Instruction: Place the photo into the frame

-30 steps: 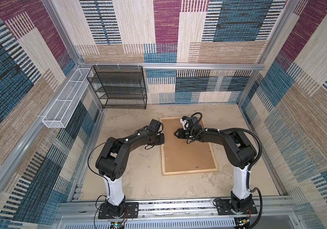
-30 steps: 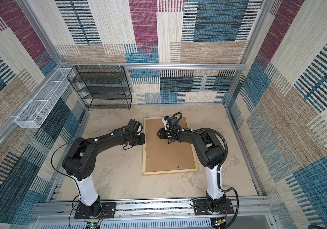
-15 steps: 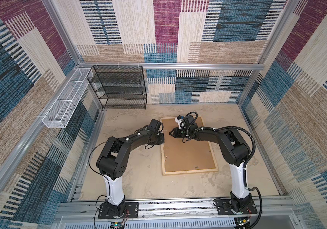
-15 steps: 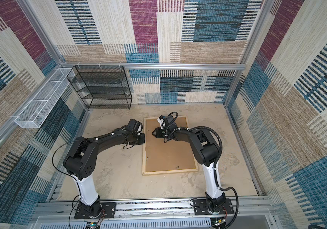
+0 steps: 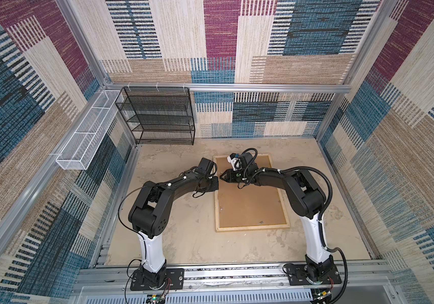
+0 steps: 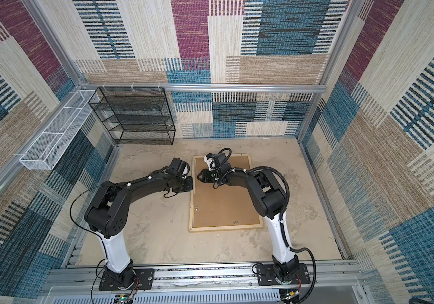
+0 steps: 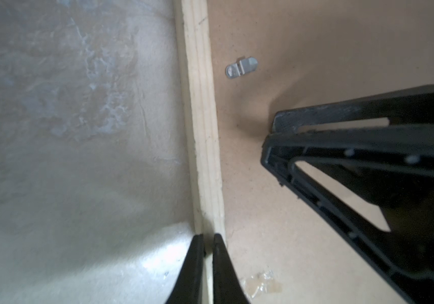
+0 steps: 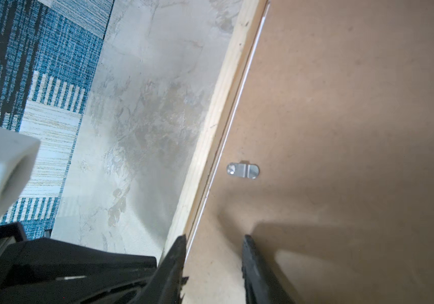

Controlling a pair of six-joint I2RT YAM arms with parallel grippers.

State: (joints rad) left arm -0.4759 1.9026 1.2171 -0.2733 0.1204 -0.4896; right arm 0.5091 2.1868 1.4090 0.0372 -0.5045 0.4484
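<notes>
Both top views, beige tabletop [image 5: 184, 237] under the frame [image 5: 252, 227], patchwork walls [image 5: 210, 39]

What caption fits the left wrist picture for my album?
The left tool, shut, sits at the wood frame; the right tool hangs open over the backing board near a metal clip.

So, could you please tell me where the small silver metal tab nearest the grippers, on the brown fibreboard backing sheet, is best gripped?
Probably across its raised middle fold, from straight above: the small silver metal tab lies flat against the brown fibreboard backing sheet, so only that fold stands proud.
</notes>
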